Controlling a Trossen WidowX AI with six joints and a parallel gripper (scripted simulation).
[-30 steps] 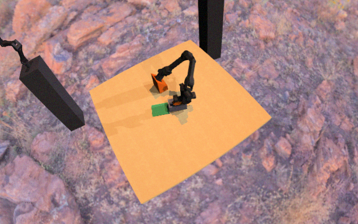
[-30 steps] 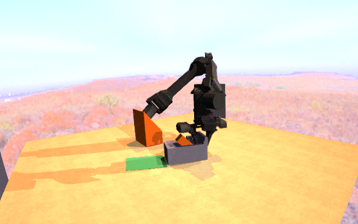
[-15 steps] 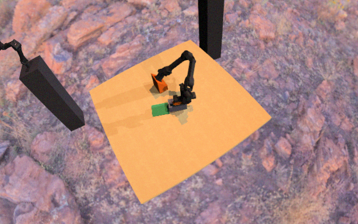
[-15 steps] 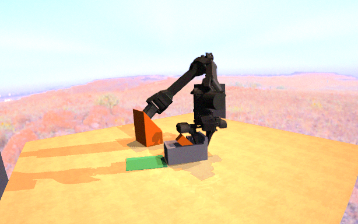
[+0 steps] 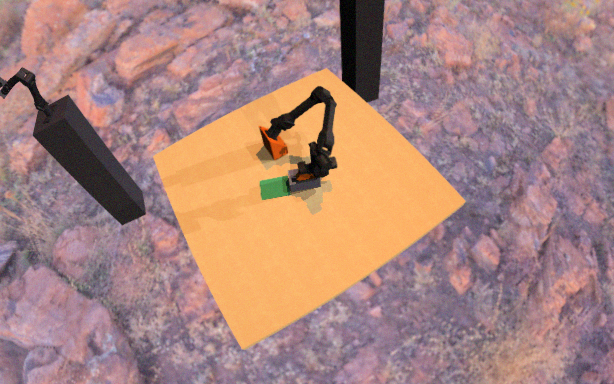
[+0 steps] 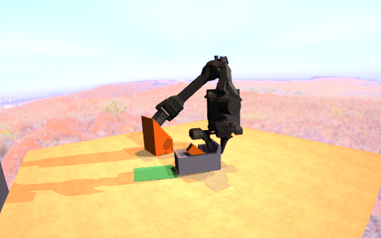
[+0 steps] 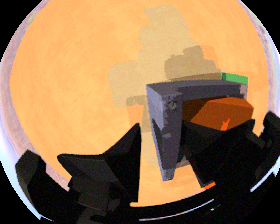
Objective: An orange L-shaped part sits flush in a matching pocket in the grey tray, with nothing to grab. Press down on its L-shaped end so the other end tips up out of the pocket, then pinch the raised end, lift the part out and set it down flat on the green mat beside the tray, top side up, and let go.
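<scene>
The grey tray (image 5: 307, 186) (image 6: 199, 164) (image 7: 159, 106) stands on the table. The orange part (image 5: 306, 176) (image 6: 195, 149) (image 7: 221, 112) is tilted in it, with the end nearer the green mat raised above the rim in the exterior view. Its other end is hidden. The green mat (image 5: 272, 188) (image 6: 154, 173) (image 7: 235, 78) lies flat against the tray's left side, with nothing on it. My gripper (image 6: 216, 152) (image 7: 161, 124) is part open and holds nothing. One finger reaches down inside the tray's far end over the part; the other is outside the end wall. Finger contact with the part is hidden.
An orange wedge-shaped mount (image 5: 274, 145) (image 6: 157, 139) carries my arm's base and stands behind the tray and mat. A dark pillar (image 5: 91, 160) with a second small arm stands off the table's left edge. Another dark pillar (image 5: 362, 50) stands behind the table.
</scene>
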